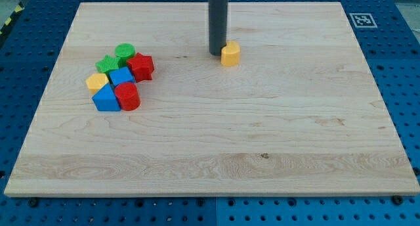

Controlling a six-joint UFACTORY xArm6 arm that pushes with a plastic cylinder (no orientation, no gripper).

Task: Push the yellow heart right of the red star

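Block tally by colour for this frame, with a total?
Yellow: 2, heart beside my tip, block in the cluster
Green: 2, cylinder, star
Red: 2, star, cylinder
Blue: 2, cube, block
Total: 8

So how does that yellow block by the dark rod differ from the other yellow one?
The yellow heart sits alone near the view's top, just right of my tip; the yellow block is at the left edge of the cluster, against the blue cube, and its shape is unclear. They share colour and similar size.
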